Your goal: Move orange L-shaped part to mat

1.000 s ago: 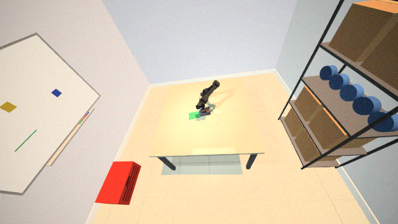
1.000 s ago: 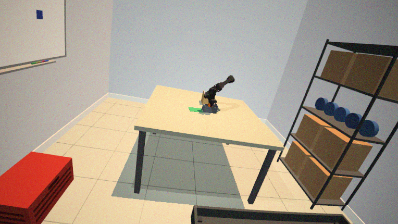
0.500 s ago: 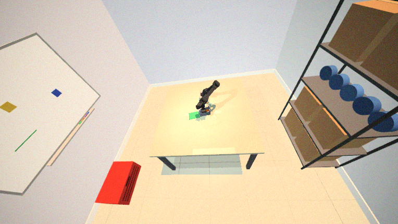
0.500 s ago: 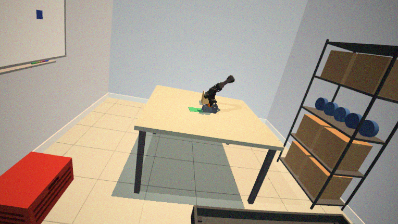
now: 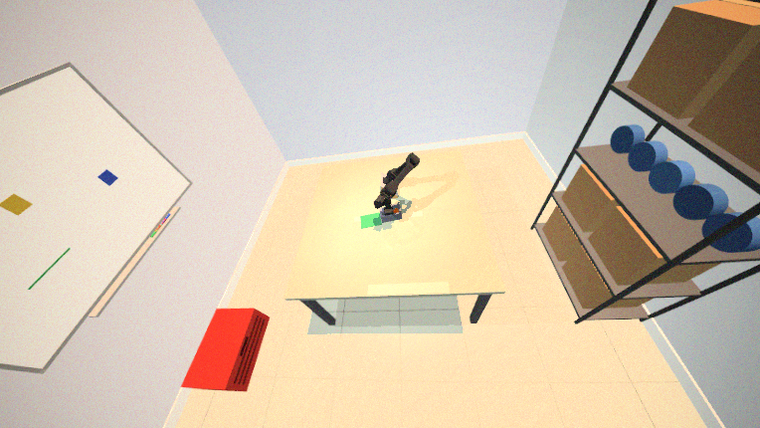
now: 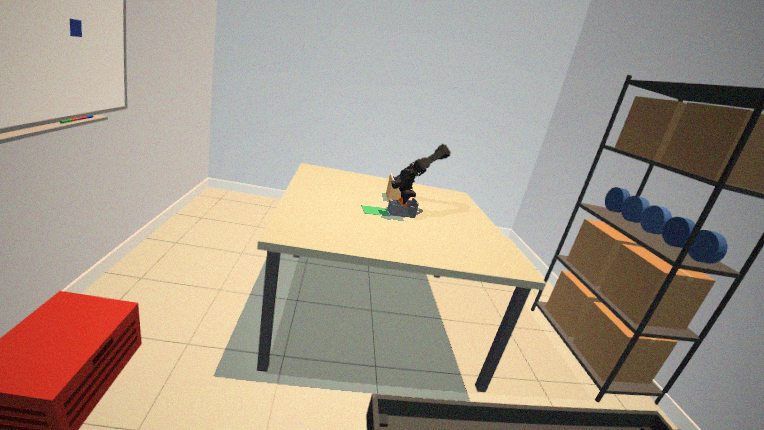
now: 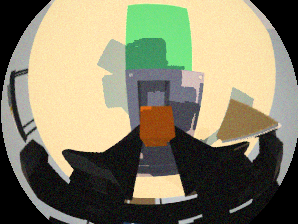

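The orange part [image 7: 157, 122] [image 5: 396, 211] [image 6: 402, 201] is between the fingertips of my gripper [image 7: 155, 127] [image 6: 407, 198], which is shut on it. In the wrist view its near face looks like a block standing up over the pocket. The fingers hide its sides, and its lower end cannot be made out. The grey tray [image 7: 131, 92] [image 5: 393, 218] [image 6: 399, 210] is under the gripper, and a dark stretch of its pocket shows uncovered beyond the part. The green mat [image 7: 157, 22] [image 5: 369, 220] [image 6: 372, 210] lies flat against the tray's far side in the wrist view, with shadow on its near half.
A tan wedge-like panel [image 7: 245, 120] [image 6: 389, 188] stands on the table close to the tray, on the right in the wrist view. The table [image 5: 345, 266] [image 6: 331, 229] carries the tray and mat. A shelf rack and a red cabinet [image 5: 220, 345] [image 6: 69, 341] stand away from it.
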### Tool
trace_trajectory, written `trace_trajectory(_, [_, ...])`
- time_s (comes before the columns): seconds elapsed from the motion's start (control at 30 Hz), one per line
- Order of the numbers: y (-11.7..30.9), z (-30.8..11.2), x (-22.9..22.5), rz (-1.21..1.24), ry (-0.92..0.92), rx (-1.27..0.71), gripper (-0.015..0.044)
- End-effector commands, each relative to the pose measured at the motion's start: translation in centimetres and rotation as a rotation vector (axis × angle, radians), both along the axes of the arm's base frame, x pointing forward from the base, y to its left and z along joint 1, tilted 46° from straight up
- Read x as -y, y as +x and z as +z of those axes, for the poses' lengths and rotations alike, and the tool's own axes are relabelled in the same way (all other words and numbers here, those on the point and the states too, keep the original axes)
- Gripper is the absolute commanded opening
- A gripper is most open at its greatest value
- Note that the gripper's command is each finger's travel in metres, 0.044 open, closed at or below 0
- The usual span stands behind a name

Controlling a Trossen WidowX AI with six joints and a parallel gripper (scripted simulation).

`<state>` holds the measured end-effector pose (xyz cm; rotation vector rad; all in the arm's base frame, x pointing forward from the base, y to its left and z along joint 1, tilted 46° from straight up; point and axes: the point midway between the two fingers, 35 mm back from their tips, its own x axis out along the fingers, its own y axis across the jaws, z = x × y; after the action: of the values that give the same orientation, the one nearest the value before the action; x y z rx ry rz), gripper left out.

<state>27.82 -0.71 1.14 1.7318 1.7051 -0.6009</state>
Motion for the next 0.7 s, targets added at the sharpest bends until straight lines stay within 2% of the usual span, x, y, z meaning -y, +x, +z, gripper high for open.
trace_trajectory(0.0, [0.1, 0.5, 0.6, -0.004, -0.001, 0.008, 0.0000])
trace_trajectory(0.67, [-0.1, 2.7, 2.8, -0.006, 0.000, 0.005, 0.0000])
